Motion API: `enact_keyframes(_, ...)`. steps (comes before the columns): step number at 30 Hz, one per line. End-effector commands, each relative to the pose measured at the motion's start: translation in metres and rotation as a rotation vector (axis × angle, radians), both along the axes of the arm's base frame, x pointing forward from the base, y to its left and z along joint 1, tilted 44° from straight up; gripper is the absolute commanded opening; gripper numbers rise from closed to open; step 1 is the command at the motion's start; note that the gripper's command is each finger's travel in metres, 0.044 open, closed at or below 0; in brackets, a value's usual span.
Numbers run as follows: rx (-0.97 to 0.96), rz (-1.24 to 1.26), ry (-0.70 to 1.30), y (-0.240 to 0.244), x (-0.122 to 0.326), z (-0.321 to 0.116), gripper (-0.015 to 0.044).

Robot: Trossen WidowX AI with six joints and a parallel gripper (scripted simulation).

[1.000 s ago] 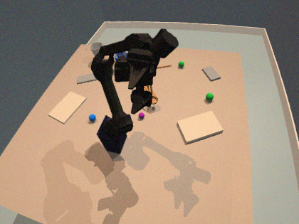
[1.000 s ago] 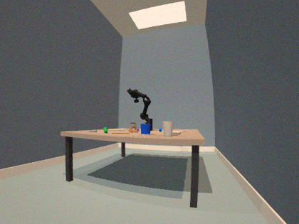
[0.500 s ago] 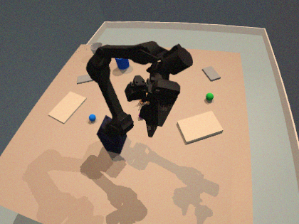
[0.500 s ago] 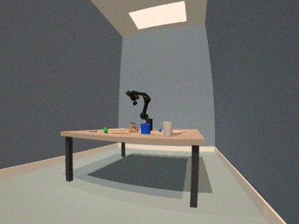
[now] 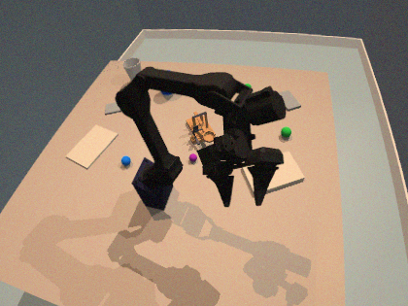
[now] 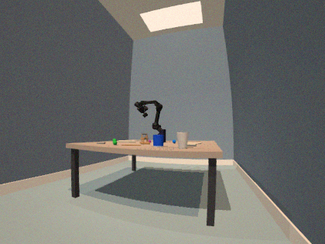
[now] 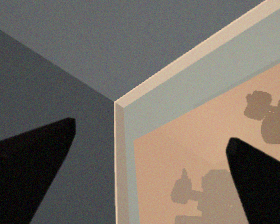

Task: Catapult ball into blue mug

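Observation:
The orange catapult (image 5: 198,125) (image 6: 145,139) stands mid-table, partly covered by the arm in the top view; no ball shows in its round cup. A magenta ball (image 5: 193,157) (image 6: 150,141) lies close to it on the arm's base side. The blue mug (image 5: 166,93) (image 6: 158,140) is mostly hidden behind the arm in the top view and stands upright in the exterior view. My gripper (image 5: 243,205) (image 6: 145,115) (image 7: 152,135) is wide open and empty, high above the table. The wrist view shows only table, floor and walls between its fingers.
A pale grey cup (image 5: 132,68) (image 6: 183,140) stands at the far left corner. A blue ball (image 5: 125,160) (image 6: 174,142) lies left of the arm's base. Green balls (image 5: 286,132) (image 6: 114,142) lie right. Cream slabs (image 5: 92,146) (image 5: 293,172) and grey slabs (image 5: 290,100) (image 5: 113,109) lie on both sides.

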State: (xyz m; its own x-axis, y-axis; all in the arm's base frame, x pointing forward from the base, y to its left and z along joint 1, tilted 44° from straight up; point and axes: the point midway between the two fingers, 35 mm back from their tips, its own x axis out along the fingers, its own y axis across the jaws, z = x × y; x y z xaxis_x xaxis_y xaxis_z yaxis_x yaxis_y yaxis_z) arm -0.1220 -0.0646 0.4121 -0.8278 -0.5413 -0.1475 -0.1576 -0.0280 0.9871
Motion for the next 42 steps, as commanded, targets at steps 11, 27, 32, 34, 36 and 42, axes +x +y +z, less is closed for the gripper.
enact_keyframes(11, 0.274, 0.281, 0.106, -0.071, 0.023, -0.007, 0.044)
enact_keyframes(27, 0.556, 0.576, 0.286, -0.135, 0.071, -0.029, 0.044)
enact_keyframes(32, 0.649, 0.668, 0.364, -0.151, 0.091, -0.037, 0.044)
enact_keyframes(34, 0.684, 0.704, 0.396, -0.156, 0.099, -0.04, 0.044)
enact_keyframes(36, 0.719, 0.74, 0.43, -0.162, 0.107, -0.043, 0.044)
enact_keyframes(42, 0.821, 0.847, 0.539, -0.176, 0.135, -0.054, 0.044)
